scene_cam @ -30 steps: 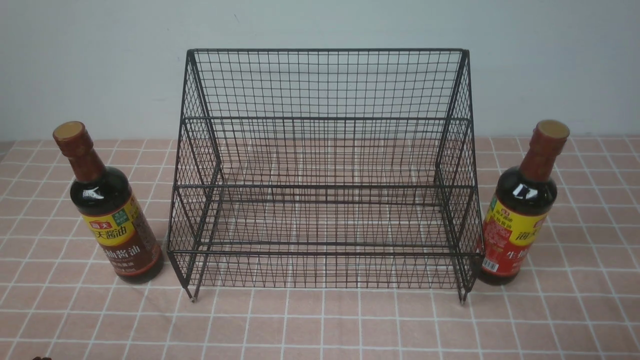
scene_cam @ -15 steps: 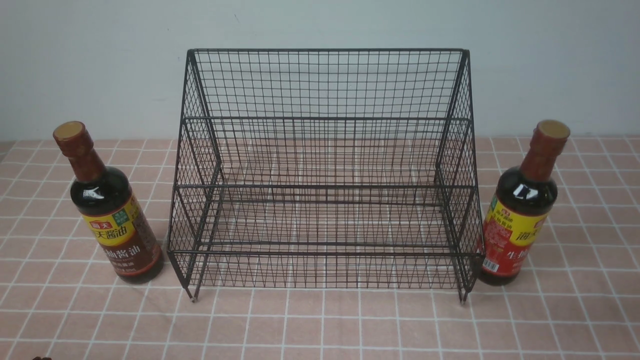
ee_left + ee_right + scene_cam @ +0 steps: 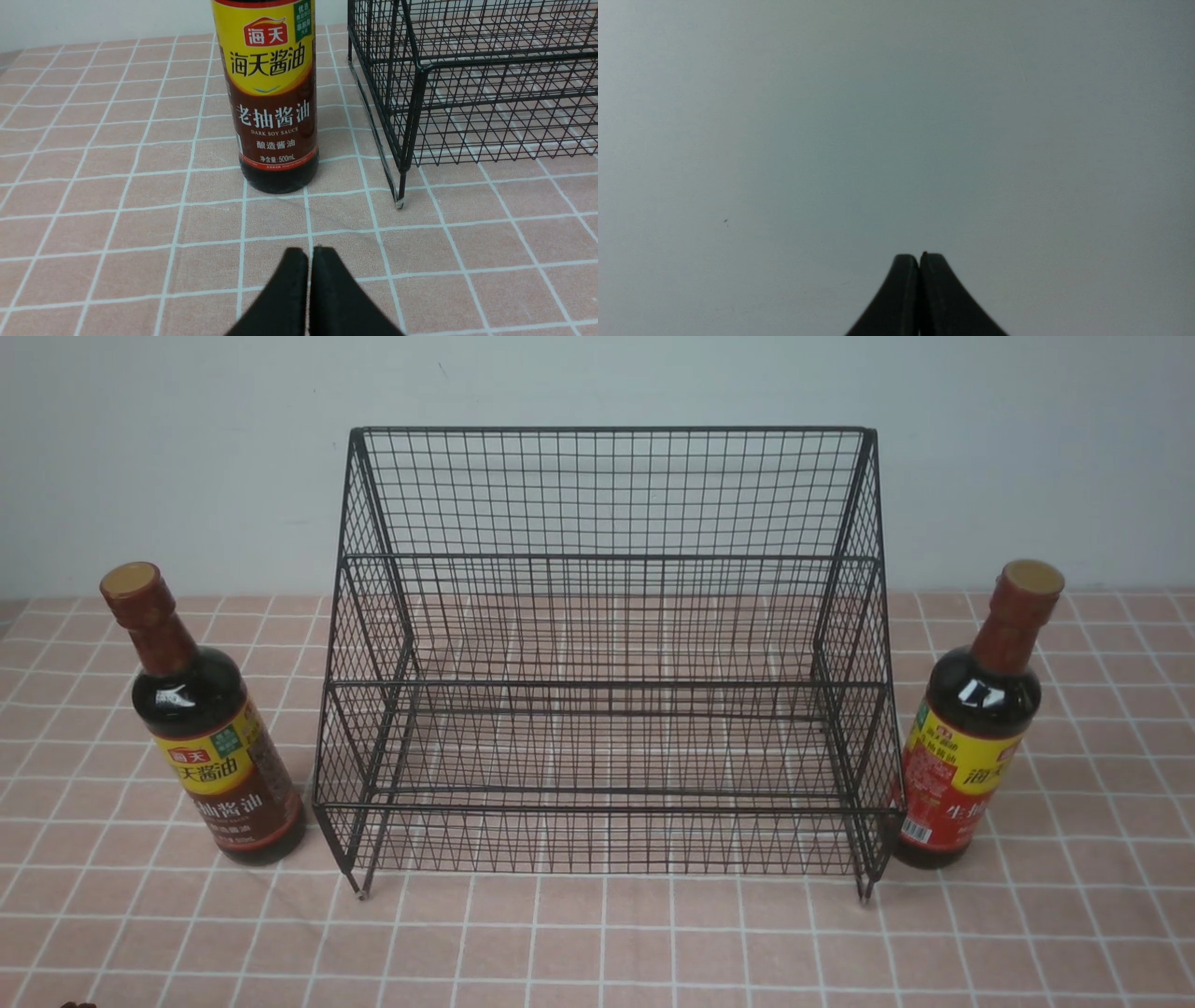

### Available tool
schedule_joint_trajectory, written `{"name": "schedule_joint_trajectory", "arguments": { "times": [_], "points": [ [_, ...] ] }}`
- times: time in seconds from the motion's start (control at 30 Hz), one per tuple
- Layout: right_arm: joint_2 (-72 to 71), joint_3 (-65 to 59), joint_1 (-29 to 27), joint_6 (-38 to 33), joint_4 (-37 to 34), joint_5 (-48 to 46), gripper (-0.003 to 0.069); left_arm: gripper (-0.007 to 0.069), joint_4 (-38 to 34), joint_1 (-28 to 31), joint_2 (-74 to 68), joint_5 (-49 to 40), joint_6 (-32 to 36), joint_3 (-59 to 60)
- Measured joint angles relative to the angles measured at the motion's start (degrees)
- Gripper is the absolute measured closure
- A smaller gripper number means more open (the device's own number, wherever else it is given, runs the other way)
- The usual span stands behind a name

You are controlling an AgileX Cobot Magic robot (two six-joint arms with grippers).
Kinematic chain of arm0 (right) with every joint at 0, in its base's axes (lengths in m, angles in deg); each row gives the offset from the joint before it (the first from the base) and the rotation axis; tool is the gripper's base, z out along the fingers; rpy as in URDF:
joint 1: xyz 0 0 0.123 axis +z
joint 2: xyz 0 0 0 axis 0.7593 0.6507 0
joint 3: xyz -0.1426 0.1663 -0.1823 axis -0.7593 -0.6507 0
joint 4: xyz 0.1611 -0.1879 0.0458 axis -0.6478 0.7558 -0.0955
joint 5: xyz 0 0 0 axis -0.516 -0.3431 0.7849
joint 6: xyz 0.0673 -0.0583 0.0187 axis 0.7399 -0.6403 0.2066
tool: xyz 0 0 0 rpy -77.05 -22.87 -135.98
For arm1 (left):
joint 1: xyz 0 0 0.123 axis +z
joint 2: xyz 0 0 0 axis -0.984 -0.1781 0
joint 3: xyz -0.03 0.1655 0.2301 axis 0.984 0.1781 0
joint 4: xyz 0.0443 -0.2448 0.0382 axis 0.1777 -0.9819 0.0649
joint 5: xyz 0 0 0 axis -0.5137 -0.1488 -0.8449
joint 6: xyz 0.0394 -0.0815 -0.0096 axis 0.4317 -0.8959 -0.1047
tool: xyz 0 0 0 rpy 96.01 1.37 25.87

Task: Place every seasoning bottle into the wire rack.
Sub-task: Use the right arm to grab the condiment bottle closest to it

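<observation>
The black wire rack (image 3: 602, 616) stands in the middle of the table with nothing in it. A brown-labelled seasoning bottle (image 3: 207, 737) stands upright just left of it, and a red-labelled seasoning bottle (image 3: 966, 747) stands upright against its right side. Neither arm shows in the front view. In the left wrist view my left gripper (image 3: 310, 252) is shut and empty, a short way in front of the brown-labelled bottle (image 3: 273, 98), with the rack's corner (image 3: 411, 107) beside it. My right gripper (image 3: 919, 257) is shut and empty, facing only a plain grey wall.
A pink checked tablecloth (image 3: 597, 943) covers the table. A pale grey wall (image 3: 187, 448) rises behind the rack.
</observation>
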Motion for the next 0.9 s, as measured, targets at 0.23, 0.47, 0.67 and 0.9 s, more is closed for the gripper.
{"name": "schedule_joint_trajectory", "arguments": {
  "times": [0.23,0.47,0.67,0.9],
  "points": [
    [0.15,0.0,0.0,1.4,-3.27,4.77,0.0673,0.0631,0.0,0.0,0.0,0.0,0.0,0.0],
    [13.01,9.44,0.0,5.46,6.81,0.48,0.0673,0.0631,0.0,0.0,0.0,0.0,0.0,0.0],
    [33.67,24.84,0.0,18.59,26.81,-5.49,0.0673,0.0631,0.0,0.0,0.0,0.0,0.0,0.0],
    [51.17,35.46,0.0,41.98,54.32,-2.34,0.0643,0.0631,0.0,0.0,0.0,0.0,0.0,0.0]
  ]
}}
